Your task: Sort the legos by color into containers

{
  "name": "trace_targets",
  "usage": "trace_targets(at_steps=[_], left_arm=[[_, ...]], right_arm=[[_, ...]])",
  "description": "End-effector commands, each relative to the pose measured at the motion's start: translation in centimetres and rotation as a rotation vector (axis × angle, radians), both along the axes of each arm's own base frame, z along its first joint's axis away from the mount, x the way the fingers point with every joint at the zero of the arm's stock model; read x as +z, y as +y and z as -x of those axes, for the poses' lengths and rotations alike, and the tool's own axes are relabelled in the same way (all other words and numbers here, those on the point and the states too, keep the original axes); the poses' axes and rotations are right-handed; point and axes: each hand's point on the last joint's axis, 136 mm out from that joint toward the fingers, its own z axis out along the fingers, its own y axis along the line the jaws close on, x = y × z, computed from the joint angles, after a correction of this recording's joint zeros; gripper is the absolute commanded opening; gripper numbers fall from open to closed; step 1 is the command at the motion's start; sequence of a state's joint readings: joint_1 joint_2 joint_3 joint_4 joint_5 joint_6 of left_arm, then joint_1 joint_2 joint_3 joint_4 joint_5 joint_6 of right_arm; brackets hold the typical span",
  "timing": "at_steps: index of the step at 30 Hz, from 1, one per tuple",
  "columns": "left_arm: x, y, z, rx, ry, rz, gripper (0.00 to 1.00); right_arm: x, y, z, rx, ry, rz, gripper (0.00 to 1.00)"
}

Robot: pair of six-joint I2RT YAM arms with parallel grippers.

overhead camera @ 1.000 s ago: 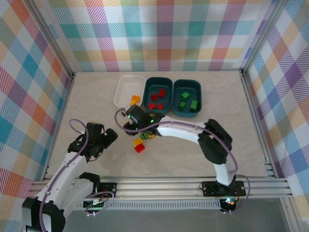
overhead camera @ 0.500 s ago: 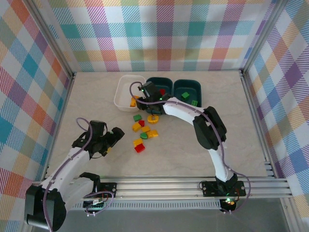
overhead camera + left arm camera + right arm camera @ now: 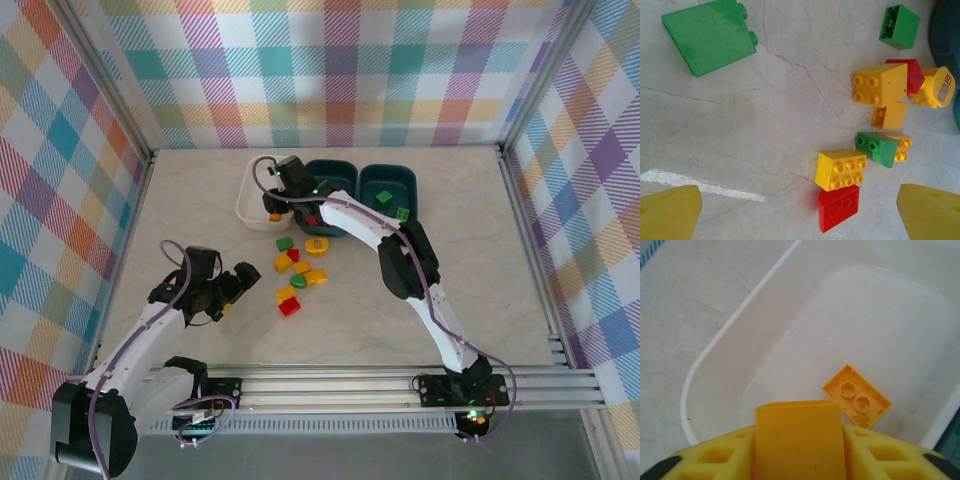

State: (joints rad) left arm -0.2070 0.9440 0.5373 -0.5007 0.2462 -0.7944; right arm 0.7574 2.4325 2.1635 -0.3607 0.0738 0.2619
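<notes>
My right gripper (image 3: 281, 194) hangs over the white tray (image 3: 256, 178), shut on an orange brick (image 3: 797, 437) between its yellow pads. Another orange brick (image 3: 856, 396) lies upside down on the tray floor (image 3: 875, 320). Loose legos lie mid-table: a yellow ring (image 3: 316, 245), a green one (image 3: 285, 243), and a yellow brick (image 3: 841, 169) touching a red one (image 3: 838, 207). My left gripper (image 3: 240, 281) stands open left of that pair, with nothing between its fingertips (image 3: 670, 212). Two teal trays (image 3: 340, 165) (image 3: 388, 173) hold red and green bricks.
A large green brick (image 3: 707, 35) lies apart from the pile in the left wrist view. A small green brick (image 3: 898, 26), a yellow block (image 3: 879, 84) and a yellow cylinder marked 120 (image 3: 935, 87) crowd the pile's far side. Checked walls enclose the table.
My right arm has swung from the loose pile back to the white tray, carrying the orange brick. My left gripper has edged a little toward the pile, still open.
</notes>
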Motion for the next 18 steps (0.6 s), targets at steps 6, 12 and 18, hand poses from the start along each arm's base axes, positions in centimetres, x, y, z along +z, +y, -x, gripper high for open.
trace_targets(at_steps=[6, 12, 18], left_arm=[[0.0, -0.5, -0.6, -0.025, 0.008, 0.013, 1.0], [0.1, 1.2, -0.9, 0.039, 0.006, -0.065, 1.0], [-0.9, 4.2, -1.3, 0.309, 0.118, -0.136, 0.98]], right_arm=[[3.9, -1.3, 0.3, -0.005, -0.028, 0.039, 0.58], [8.5, -3.9, 2.9, -0.043, -0.087, -0.045, 0.59], [8.3, -7.9, 8.2, -0.081, -0.054, -0.101, 0.6]])
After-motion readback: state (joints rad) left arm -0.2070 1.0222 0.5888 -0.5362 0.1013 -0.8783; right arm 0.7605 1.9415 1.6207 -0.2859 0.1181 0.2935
